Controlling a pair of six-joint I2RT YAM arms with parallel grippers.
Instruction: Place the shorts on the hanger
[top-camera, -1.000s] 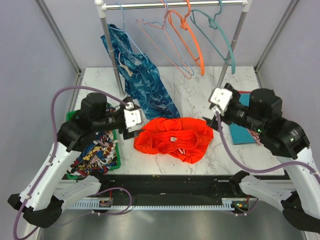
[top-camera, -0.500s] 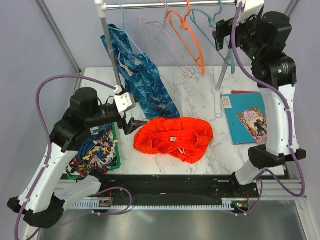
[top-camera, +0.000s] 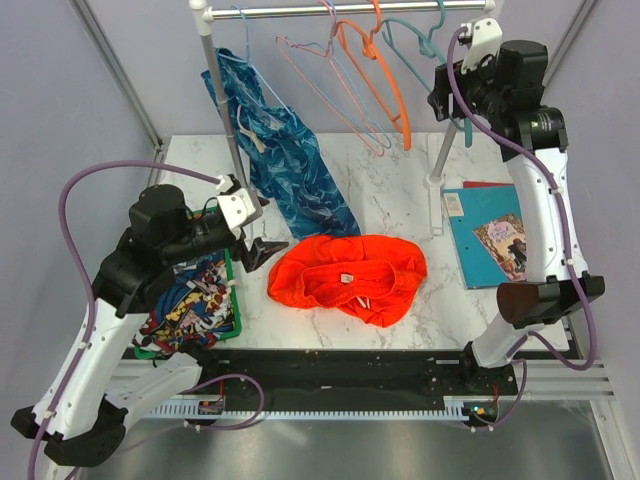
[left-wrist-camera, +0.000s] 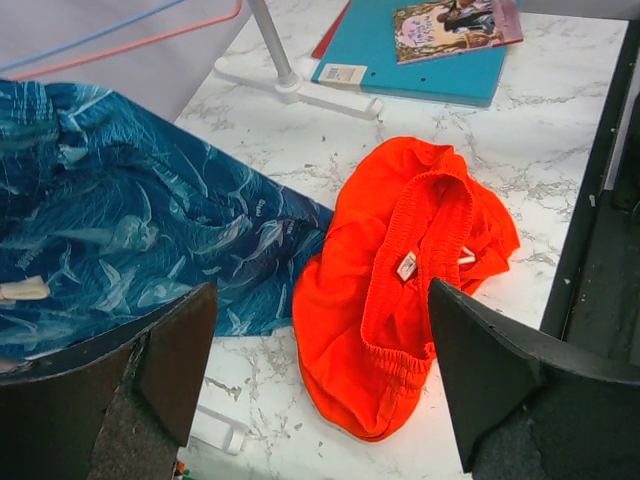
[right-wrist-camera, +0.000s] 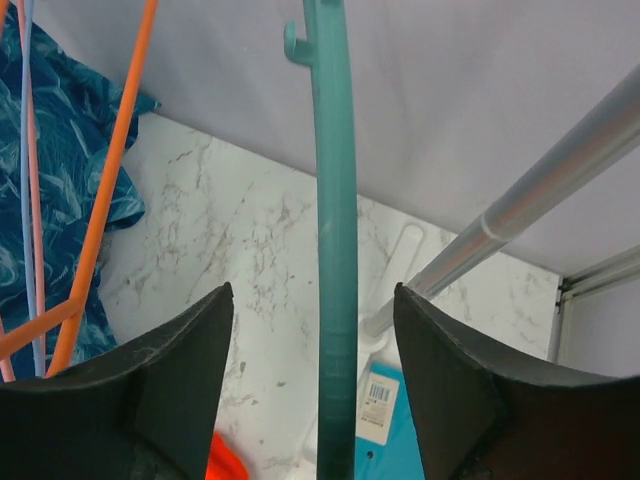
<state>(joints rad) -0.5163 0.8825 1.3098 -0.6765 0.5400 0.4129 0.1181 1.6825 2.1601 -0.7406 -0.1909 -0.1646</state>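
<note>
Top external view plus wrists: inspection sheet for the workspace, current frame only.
Surface: marble table, no spills seen.
Job's things: shorts crumpled on the table; teal hanger on the rail.
Clutter: blue garment, orange hanger, comic-print cloth in green tray, book on teal folder.
Grippers: left gripper open, beside the shorts; right gripper open, jaws either side of the teal hanger.
Cables: purple cable looping off each arm, no snag seen.
Surroundings: plain grey walls, metal posts at the corners, metal frame and black base along the front edge.
</note>
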